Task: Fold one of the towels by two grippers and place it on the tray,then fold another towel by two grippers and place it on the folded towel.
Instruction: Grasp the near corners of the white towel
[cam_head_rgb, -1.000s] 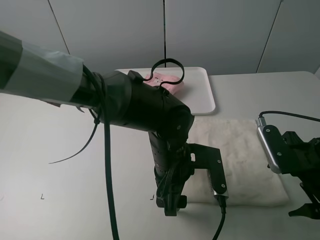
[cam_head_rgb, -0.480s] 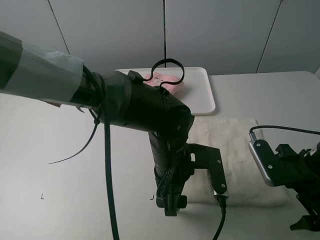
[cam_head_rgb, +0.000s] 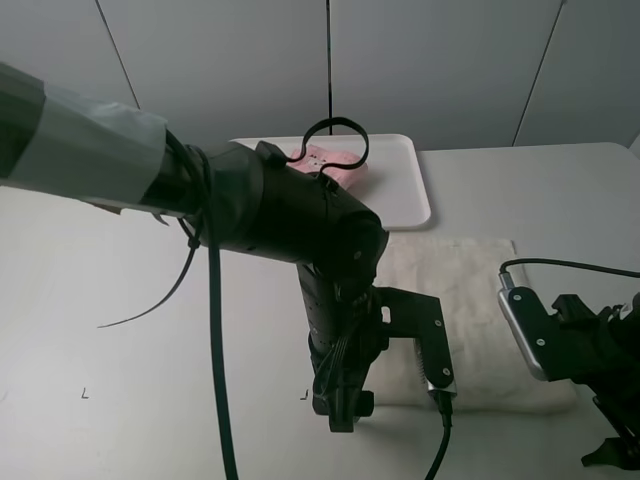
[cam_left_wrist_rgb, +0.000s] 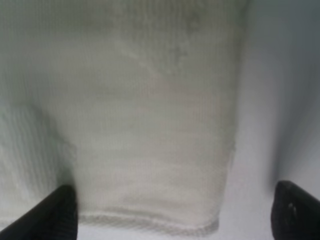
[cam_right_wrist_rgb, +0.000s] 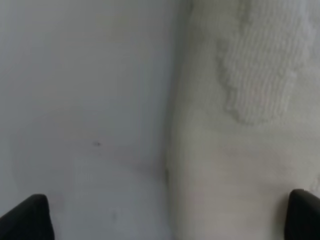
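left hand (cam_left_wrist_rgb: 172, 212): jaws spread wide and gripping nothing. it hangs over the near left corner of the cream towel (cam_head_rgb: 470, 300), with the corner's hem lying between the two fingertips.
right hand (cam_right_wrist_rgb: 165, 217): also wide open and empty. it straddles the towel's right edge, one fingertip over bare desk (cam_head_rgb: 120, 330) and the other over the pile.
what changed: over the last second the right arm has slid toward the near edge of the desk and a little inward, following the towel's right side. the left arm has not moved.
cream towel: lies flat and unfolded on the desk, just in front of the tray (cam_head_rgb: 405, 195). the left arm hides its left part.
pink towel (cam_head_rgb: 335, 165): already folded and resting on the tray, half hidden behind the left arm.
meaning for the task: the first towel looks done, and the second fold is being set up. the left hand seems to be waiting at its corner while the right one lines up with the matching near corner.
next move: probably both hands lower and pinch their corners together, once the right one is level with the left.
risk: the thick pile may slip from a shallow pinch and skew the fold.
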